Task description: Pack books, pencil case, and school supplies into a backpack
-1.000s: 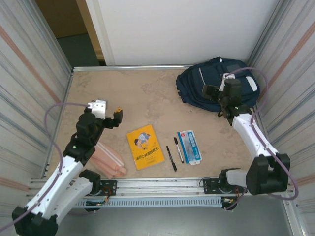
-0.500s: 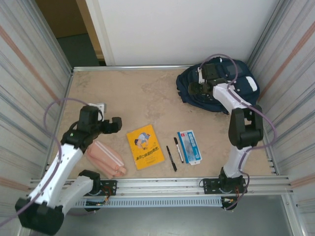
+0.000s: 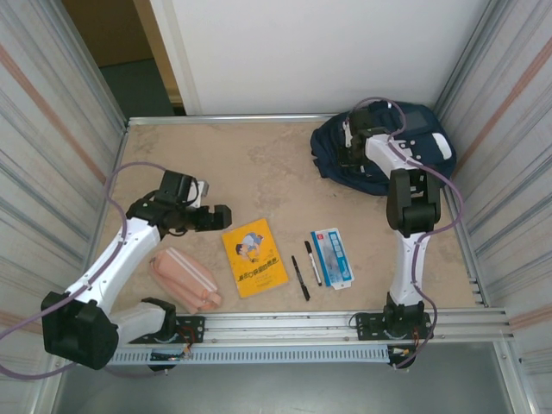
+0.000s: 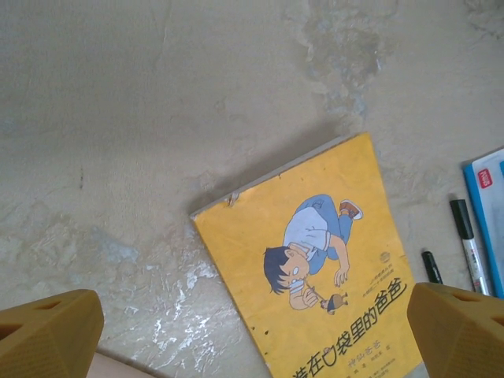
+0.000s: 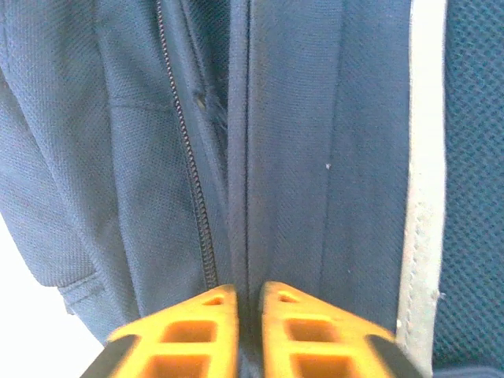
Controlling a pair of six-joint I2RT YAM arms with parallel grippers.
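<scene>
Left arm bent inward, left gripper (image 3: 217, 216) spread wide; right arm stretched far, right gripper (image 5: 249, 315) pinched on the backpack (image 5: 323, 157).

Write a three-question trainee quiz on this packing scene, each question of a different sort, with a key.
1. How many slim black pens lie between the thin yellow-orange paperback book and the flat blue-and-white box?
2. Which item does the left wrist camera show centred between the fingers of the open left gripper? A the book; B the soft salmon-pink pouch; C the box.
3. True or false: the right gripper is shut on a fold of the large navy-blue fabric backpack.
Key: 1 two; 2 A; 3 true.
</scene>
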